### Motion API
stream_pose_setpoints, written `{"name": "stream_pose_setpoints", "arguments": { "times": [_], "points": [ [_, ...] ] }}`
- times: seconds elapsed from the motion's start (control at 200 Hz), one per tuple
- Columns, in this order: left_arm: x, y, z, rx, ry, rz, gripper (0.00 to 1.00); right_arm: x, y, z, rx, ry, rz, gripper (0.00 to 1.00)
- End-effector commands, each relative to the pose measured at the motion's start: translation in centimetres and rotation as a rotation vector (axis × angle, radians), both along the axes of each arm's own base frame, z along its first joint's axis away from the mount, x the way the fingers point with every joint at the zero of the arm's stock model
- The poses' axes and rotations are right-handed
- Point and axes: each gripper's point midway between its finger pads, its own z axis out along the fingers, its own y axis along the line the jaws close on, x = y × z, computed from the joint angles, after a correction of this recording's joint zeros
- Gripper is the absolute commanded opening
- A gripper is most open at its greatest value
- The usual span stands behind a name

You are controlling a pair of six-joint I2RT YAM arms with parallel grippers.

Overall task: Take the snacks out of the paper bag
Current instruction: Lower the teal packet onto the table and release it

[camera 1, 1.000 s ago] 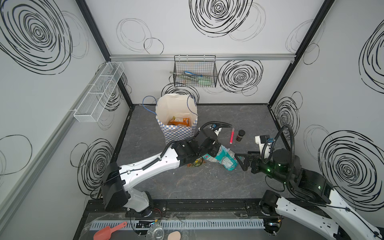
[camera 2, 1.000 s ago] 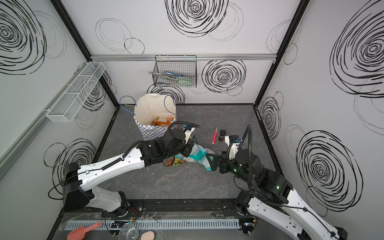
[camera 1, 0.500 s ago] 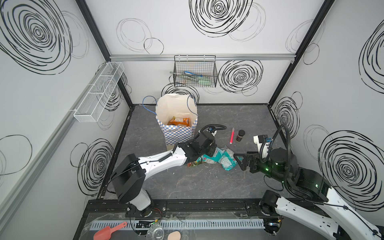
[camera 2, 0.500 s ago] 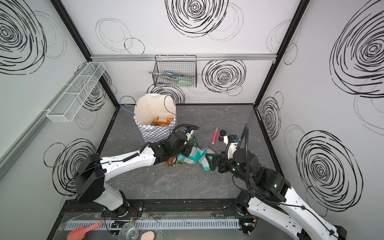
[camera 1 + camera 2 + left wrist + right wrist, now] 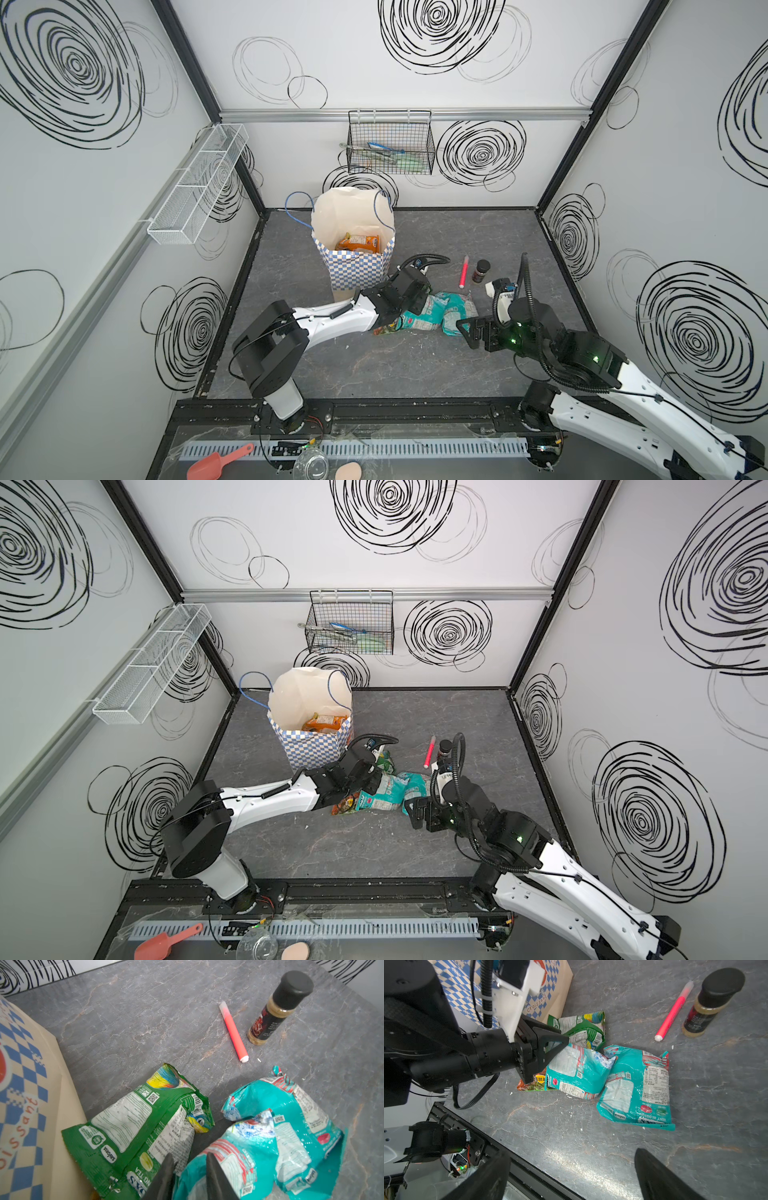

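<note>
The checked paper bag stands upright at the back left in both top views, with an orange snack lying inside it. Beside its base on the table lie a green packet, two teal packets and a multicoloured one. My left gripper hangs low over the nearer teal packet. Its jaws are parted a little around that packet's top edge, and the packet rests on the table. My right gripper stands wide open and empty, just right of the teal packets.
A red marker and a small dark-capped jar sit behind the packets. A black wire basket hangs on the back wall and a white mesh shelf on the left wall. A black rail edges the table front.
My left arm has come down and set a teal packet on the table beside the others, and its jaws have parted. The right arm has come down a little.
</note>
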Motion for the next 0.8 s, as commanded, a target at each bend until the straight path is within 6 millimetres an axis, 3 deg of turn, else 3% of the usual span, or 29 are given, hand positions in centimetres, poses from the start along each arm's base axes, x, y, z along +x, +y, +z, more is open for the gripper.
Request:
{"name": "stream_pose_setpoints", "arguments": {
  "times": [0.0,0.15,0.44,0.625,0.795],
  "points": [
    [0.3,0.3,-1.1,0.01,-0.003,0.021,0.37,-0.1,0.0,0.2,0.018,0.0,-0.007,0.97],
    [0.2,0.2,-0.6,0.003,-0.008,0.016,0.45,-0.1,-0.1,0.1,0.015,0.001,-0.009,0.97],
    [-0.1,-0.6,3.6,-0.054,-0.045,0.002,0.6,0.0,0.1,0.3,0.017,-0.001,-0.004,0.97],
    [-0.2,-0.5,8.7,-0.118,-0.104,0.002,0.63,0.2,0.2,0.6,0.019,-0.011,-0.003,0.97],
    [-0.4,0.4,15.6,-0.203,-0.201,0.01,0.65,0.3,0.4,1.0,0.029,-0.017,-0.001,0.97]
  ]
}}
